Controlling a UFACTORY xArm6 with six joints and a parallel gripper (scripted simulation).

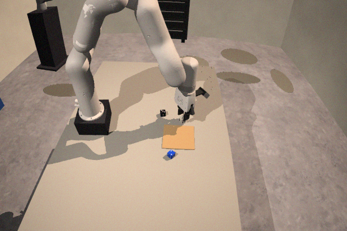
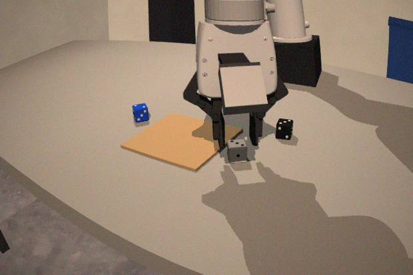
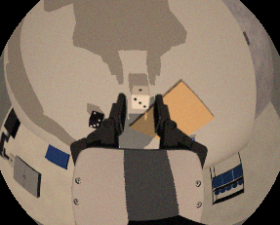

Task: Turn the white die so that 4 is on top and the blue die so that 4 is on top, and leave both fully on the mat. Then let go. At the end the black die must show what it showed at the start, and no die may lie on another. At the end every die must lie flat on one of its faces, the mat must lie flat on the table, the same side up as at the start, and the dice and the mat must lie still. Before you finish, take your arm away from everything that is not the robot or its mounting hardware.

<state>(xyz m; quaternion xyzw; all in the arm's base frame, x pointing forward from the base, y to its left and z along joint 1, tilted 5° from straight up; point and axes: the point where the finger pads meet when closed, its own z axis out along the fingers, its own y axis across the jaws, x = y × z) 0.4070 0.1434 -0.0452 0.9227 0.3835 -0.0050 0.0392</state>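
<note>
Orange mat [image 2: 170,141], blue die [image 2: 140,112]
</note>
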